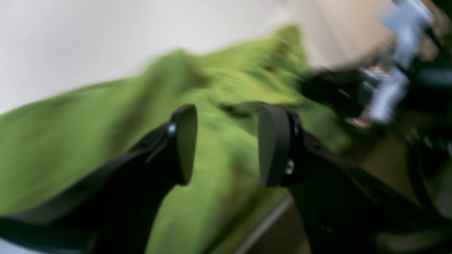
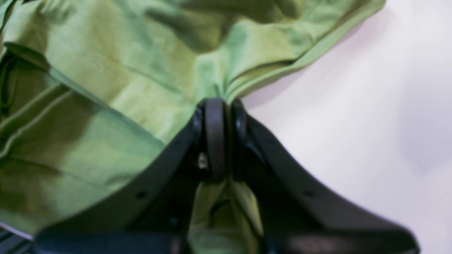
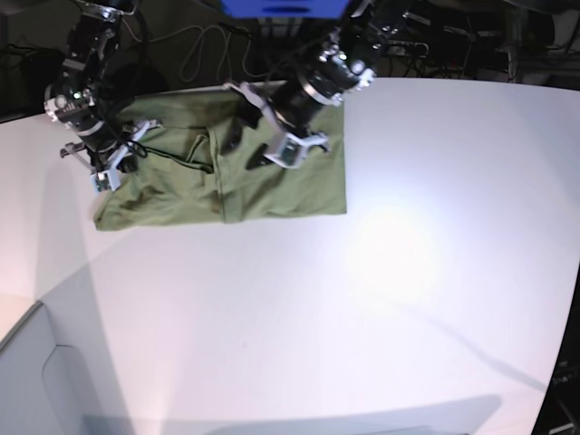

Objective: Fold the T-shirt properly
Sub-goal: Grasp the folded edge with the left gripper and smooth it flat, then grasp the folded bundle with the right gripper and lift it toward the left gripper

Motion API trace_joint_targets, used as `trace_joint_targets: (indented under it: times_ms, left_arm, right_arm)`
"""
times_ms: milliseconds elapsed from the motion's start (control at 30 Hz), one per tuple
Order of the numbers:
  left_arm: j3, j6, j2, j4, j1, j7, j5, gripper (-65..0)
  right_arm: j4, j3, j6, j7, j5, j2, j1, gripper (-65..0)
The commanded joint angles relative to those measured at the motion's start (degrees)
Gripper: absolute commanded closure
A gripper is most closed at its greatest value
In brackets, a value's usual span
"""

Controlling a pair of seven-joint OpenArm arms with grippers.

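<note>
Shirt on the far left of the table, one tool pinching it.

I see the T-shirt (image 3: 227, 172) lying spread and wrinkled on the white table (image 3: 381, 290), at its far left part. My right tool (image 2: 222, 106) is pressed together on a bunched fold at the shirt's edge, at the left end of the cloth. My left tool (image 1: 226, 144) hangs over the shirt's right half with its jaws spread apart and nothing between them.
</note>
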Motion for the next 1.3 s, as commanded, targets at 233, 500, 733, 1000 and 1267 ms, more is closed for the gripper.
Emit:
trace_joint_targets:
  times_ms: [233, 500, 733, 1000, 1267]
  left_arm:
    - [7.82, -0.01, 0.21, -10.34, -4.26, -1.39, -0.35, -27.6]
    - [10.1, -0.01, 0.3, -15.08, -5.49, -1.39, -0.35, -27.6]
    - [10.63, -0.1, -0.23, -10.42, -5.05, -1.39, -0.35, -27.6]
    - [7.64, 0.43, -4.27, -0.31, -4.87, -1.39, -0.35, -27.6]
    - [-8.98, 0.43, -6.3, 2.32, 2.51, -1.48, -0.35, -27.6]
  right_arm:
    - [1.03, 0.2, 0.78, 1.15, 0.56, 0.56, 0.39, -0.1]
    - [1.03, 0.2, 0.78, 1.15, 0.56, 0.56, 0.39, -0.1]
    - [1.12, 0.11, 0.78, 1.07, 0.56, 0.47, 1.27, -0.1]
    - [5.25, 0.02, 0.78, 1.07, 0.73, 0.29, 1.27, -0.1]
    - [13.78, -5.69, 0.78, 1.07, 0.47, 0.21, 0.57, -0.1]
